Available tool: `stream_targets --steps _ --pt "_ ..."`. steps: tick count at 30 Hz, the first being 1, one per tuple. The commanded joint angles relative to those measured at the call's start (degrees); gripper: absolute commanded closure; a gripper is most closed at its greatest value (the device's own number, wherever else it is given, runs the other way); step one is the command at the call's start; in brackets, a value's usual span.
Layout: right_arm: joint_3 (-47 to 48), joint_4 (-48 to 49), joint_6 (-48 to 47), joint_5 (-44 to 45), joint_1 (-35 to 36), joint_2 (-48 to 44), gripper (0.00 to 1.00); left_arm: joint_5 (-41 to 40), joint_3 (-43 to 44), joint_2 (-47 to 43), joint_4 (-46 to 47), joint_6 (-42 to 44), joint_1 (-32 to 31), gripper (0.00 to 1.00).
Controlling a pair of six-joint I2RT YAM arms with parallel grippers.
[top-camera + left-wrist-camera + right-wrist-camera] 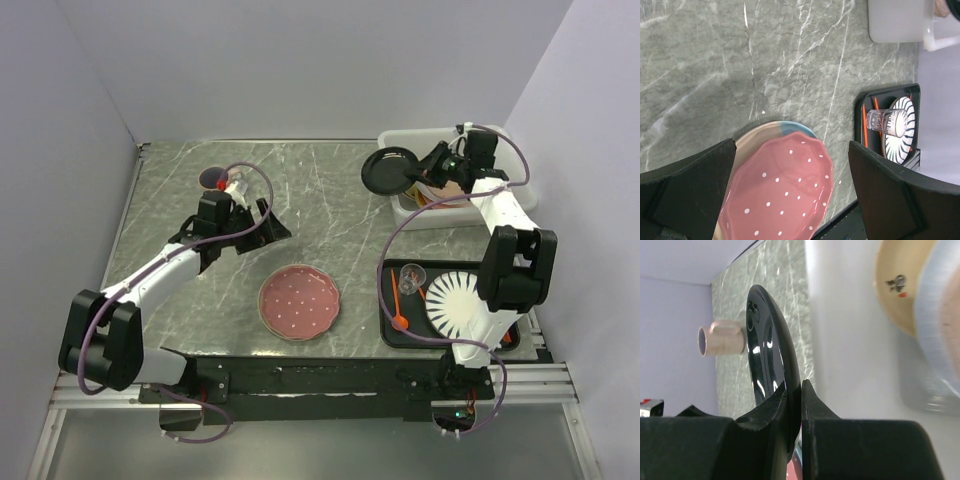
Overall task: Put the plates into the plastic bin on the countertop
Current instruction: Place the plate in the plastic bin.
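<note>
The black plate [391,171] is pinched by the right gripper [418,178] at the edge of the plastic bin [412,136]. The left gripper [262,222] is spread wide near the pink dotted plate [299,301].

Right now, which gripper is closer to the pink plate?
Left. The left gripper hovers open just beyond the pink plate, to its left; the right gripper is over at the bin, gripping the black plate.

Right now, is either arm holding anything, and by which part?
The right gripper pinches the black plate by its rim, one finger on each face. The left gripper is open and holds nothing.
</note>
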Motion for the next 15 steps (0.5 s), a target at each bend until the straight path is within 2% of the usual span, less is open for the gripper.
stream_targets --steps 1,15 --pt "2.7 1.2 0.8 0.7 -1.9 -1.0 1.0 1.0 1.9 0.9 1.7 1.4 -0.2 0.01" --pt "2.8 -0.3 -0.2 9.1 -7.6 -2.1 1.0 3.0 1.8 3.0 3.9 1.4 -0.2 0.01"
